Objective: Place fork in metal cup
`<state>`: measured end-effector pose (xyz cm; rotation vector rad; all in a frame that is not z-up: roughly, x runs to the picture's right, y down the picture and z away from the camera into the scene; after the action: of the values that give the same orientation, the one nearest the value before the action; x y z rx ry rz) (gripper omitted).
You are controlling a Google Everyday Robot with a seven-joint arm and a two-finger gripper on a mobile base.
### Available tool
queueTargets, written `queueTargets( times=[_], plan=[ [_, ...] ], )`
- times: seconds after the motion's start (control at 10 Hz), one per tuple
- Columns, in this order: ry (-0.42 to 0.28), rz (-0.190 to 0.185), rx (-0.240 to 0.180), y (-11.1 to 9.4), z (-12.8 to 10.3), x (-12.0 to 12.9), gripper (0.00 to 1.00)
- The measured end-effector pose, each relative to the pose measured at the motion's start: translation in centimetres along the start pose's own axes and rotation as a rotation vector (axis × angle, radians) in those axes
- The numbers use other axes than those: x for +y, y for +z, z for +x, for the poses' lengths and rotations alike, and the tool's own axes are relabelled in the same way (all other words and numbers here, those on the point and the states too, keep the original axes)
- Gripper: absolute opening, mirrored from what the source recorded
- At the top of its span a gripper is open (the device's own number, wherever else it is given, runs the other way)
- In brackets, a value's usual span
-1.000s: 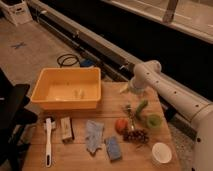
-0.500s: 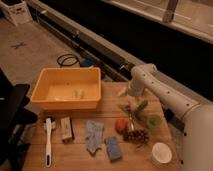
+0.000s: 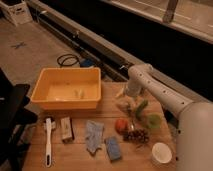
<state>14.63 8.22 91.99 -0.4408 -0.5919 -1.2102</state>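
The gripper (image 3: 125, 104) hangs low over the right side of the wooden table (image 3: 75, 160), just beside the green vegetable (image 3: 142, 108). Its tip is a pale blur (so I cannot tell if it grips anything). I cannot find the fork or the metal cup, so I cannot say which way the fork points. The yellow bin (image 3: 65, 103) holds two small pale things (image 3: 78, 93).
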Motion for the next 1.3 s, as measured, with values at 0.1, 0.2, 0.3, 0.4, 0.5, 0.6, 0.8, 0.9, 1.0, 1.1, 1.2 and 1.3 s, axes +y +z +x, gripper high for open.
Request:
queueTargets(
  times=[0.1,0.2,0.3,0.4,0.5,0.6,0.8,0.9,1.0,1.1,1.2,1.3],
  plan=[
    [-0.004,-0.002,-0.011,0.5,0.2,0.2,0.8],
    [-0.008,-0.009,-0.02,0.8,0.3,0.5,0.8],
    [-0.016,-0.015,-0.031,1.2,0.3,0.6,0.8],
    [-0.02,-0.02,-0.039,1.5,0.3,0.7,0.8],
    [-0.029,-0.033,-0.056,2.1,0.1,0.7,0.77],
    [-0.037,-0.044,-0.067,2.5,-0.1,0.6,0.7],
    [-0.048,-0.05,-0.093,3.1,-0.5,0.3,0.51],
    [-0.048,-0.05,-0.096,3.1,-0.5,0.3,0.39],
    [-0.045,-0.053,-0.097,3.0,-0.5,0.6,0.31],
    [-0.04,-0.061,-0.103,2.6,-0.6,1.1,0.19],
    [-0.04,-0.059,-0.101,2.4,-0.6,1.0,0.09],
    [-0.041,-0.057,-0.1,2.2,-0.5,0.9,0.02]
  ],
)
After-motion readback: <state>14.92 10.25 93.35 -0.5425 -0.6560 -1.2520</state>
